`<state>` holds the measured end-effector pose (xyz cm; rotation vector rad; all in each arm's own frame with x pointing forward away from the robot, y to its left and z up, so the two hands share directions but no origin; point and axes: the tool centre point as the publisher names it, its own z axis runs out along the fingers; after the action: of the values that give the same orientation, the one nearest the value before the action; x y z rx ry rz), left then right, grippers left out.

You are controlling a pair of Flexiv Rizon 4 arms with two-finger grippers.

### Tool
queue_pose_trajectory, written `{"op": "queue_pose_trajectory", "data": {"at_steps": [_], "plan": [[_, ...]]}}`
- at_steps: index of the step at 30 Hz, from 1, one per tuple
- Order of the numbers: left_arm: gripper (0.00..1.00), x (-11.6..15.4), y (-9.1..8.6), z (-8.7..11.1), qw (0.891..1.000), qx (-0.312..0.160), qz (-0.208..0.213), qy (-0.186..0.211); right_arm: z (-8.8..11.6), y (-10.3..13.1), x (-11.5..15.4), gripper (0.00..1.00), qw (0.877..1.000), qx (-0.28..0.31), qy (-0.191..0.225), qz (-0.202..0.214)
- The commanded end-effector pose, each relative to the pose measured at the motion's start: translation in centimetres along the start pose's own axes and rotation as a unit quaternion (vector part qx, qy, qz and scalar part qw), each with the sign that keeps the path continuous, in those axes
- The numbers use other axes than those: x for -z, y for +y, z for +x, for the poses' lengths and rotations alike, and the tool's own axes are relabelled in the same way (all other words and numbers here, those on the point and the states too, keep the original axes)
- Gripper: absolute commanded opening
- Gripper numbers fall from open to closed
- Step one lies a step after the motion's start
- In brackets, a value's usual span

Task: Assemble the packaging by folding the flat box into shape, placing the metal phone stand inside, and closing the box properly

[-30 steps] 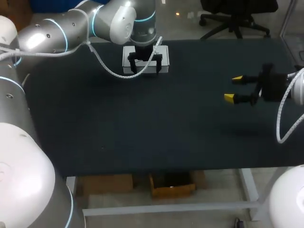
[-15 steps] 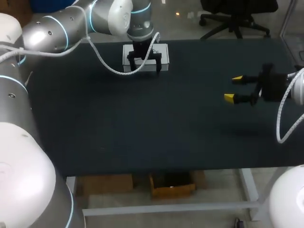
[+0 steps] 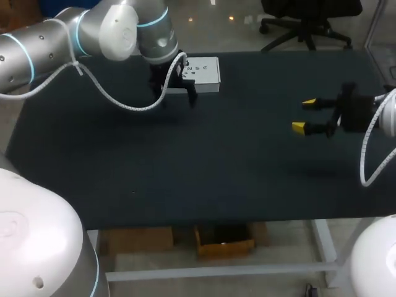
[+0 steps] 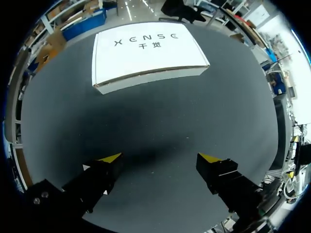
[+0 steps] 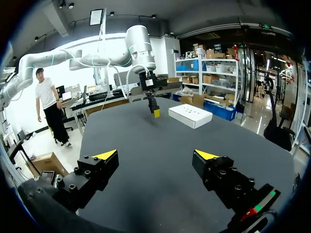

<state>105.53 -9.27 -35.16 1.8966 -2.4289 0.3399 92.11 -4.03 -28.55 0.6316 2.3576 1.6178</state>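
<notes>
A closed white box (image 3: 203,70) with dark print on its lid lies flat at the table's far edge. My left gripper (image 3: 174,97) hangs just in front of the box and a little to its left, open, with nothing between its fingers. In the left wrist view the box (image 4: 146,52) lies ahead of the open left gripper (image 4: 159,158), apart from it. My right gripper (image 3: 304,116) hovers open and empty over the table's right side, far from the box. From the right wrist view the box (image 5: 190,115) and the left gripper (image 5: 153,106) show far ahead of the right gripper (image 5: 155,154). No metal phone stand is in view.
The dark table mat (image 3: 204,167) stretches bare between the two arms. The left arm's white cable (image 3: 117,99) loops down near the mat beside the box.
My left gripper has drawn back from over the box toward the left and the near side, uncovering the lid. The right arm has kept still.
</notes>
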Motion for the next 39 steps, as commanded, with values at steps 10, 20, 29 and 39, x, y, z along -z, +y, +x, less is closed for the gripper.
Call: {"op": "queue_pose_trajectory", "data": {"at_steps": [10, 20, 29, 39], "plan": [[1.00, 2.8, 8.9, -0.9, 0.958, -0.054, 0.274, 0.060, 0.0, -0.1, 0.1, 1.00, 1.000, 0.001, 0.001, -0.003], [1.00, 4.1, 10.1, -2.3, 0.944, -0.113, 0.275, 0.144, 0.0, -0.1, 0.1, 1.00, 1.000, 0.001, 0.001, -0.003], [1.00, 5.8, 10.9, -2.8, 0.921, -0.184, 0.292, 0.180, 0.0, -0.1, 0.1, 1.00, 1.000, 0.001, 0.001, -0.003], [1.00, 7.8, 11.9, -1.8, 0.903, -0.239, 0.312, 0.172, 0.0, -0.1, 0.1, 1.00, 1.000, 0.001, 0.001, -0.003]]}}
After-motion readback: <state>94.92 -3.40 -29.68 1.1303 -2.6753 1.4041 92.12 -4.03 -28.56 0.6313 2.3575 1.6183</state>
